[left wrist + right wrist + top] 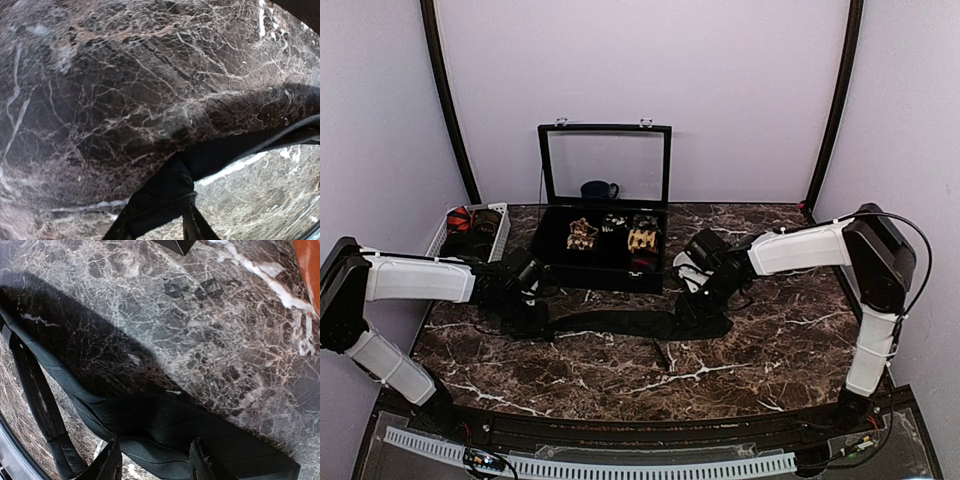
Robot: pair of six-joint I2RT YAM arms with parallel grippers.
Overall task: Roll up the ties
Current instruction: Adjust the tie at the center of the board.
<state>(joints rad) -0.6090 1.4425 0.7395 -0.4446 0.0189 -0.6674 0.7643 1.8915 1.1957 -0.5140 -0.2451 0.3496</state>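
At ten o'clock on the marble table stood one white basket holding a red-and-black bundle of cloth. It looked like loose ties waiting their turn, though how many could not be counted.

The left gripper was at nine o'clock of the table's middle, its fingers pinched on the bunched narrow end of the one black tie. That tie lay doubled back on itself across the centre from nine towards three, with no turn of a roll started.

At twelve o'clock sat one black case with its glass lid up. It held five rolled ties: a tan roll, a black-white roll, a second tan roll, a dark patterned roll behind it and a red roll. One dark mug showed behind the glass.

The right gripper was at three o'clock, its fingers apart over the tie's flat wide end, pinching nothing.

By this showing five were done, with the black tie and the basket's contents left.
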